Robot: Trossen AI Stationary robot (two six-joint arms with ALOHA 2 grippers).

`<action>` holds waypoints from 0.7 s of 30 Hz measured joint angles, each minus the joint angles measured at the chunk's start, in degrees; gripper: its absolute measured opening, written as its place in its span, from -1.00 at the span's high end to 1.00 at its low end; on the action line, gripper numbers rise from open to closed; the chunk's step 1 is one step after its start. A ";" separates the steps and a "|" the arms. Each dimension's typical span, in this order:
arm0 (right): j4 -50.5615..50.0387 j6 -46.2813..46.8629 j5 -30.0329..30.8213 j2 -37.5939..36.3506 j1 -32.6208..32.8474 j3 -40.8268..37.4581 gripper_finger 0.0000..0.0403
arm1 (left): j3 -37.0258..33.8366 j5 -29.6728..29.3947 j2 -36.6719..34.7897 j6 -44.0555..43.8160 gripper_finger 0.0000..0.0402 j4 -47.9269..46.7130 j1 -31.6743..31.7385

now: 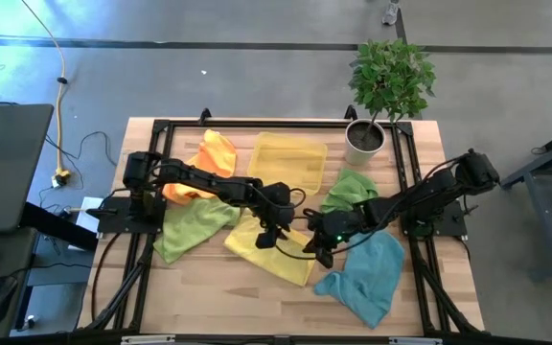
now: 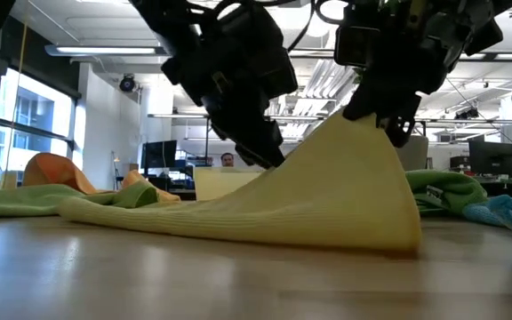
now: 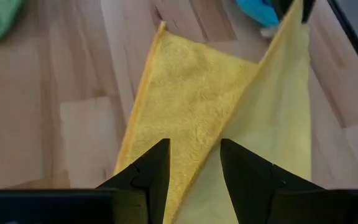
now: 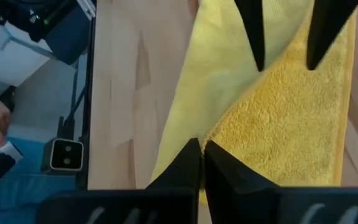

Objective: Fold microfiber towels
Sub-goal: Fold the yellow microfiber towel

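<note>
I have the yellow towel (image 1: 274,247) in front of the yellow tray (image 1: 290,158). My right gripper (image 4: 201,163) pinches its lifted edge; my left gripper (image 3: 192,163) stands spread over it. It seems soft, limp; I would hold corners.

Bare wooden table (image 1: 257,297) lies open along the near edge. The centre is crowded: both arms meet over the yellow towel (image 1: 274,247), with a green towel (image 1: 192,227) on the left and a blue towel (image 1: 364,276) on the right.
</note>
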 joint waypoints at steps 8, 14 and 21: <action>-1.47 -0.44 0.63 0.00 0.90 0.02 1.00 | 0.02 12.27 0.08 2.14 0.34 -4.23 0.59; -2.43 -0.44 0.66 0.00 0.91 0.02 1.00 | -0.02 14.19 -0.26 7.18 0.34 -15.74 2.44; -4.79 -0.43 0.71 0.01 1.42 0.02 1.00 | 0.00 10.30 -0.26 11.04 0.34 -26.72 5.84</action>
